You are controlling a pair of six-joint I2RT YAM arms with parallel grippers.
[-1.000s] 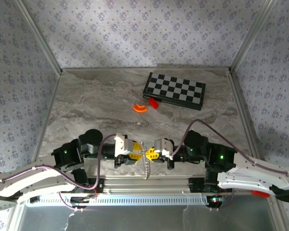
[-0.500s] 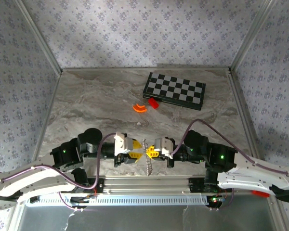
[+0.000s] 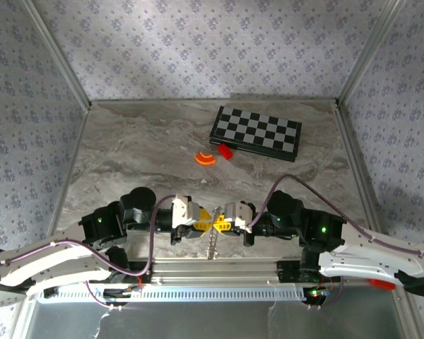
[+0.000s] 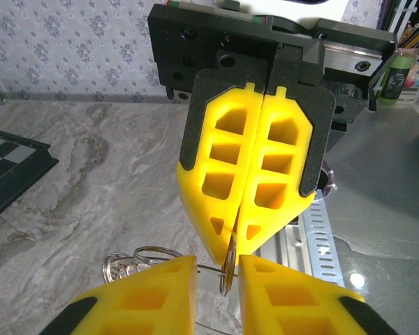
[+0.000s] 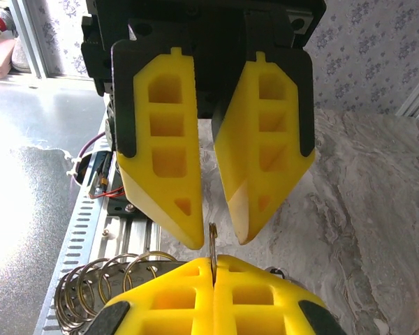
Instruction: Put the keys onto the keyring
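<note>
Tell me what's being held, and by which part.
The right claw pinches a thin metal ring by its rim; the left claw, open, holds nothing.

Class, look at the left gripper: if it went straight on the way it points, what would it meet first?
Most likely the thin metal piece pinched in the shut right gripper. It stands edge-on at the open left gripper, with the right fingers' yellow tips just behind. Depth is uncertain.

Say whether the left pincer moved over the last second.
Yes: in the top view the left pincer slid right, now almost below the orange arc piece.
</note>
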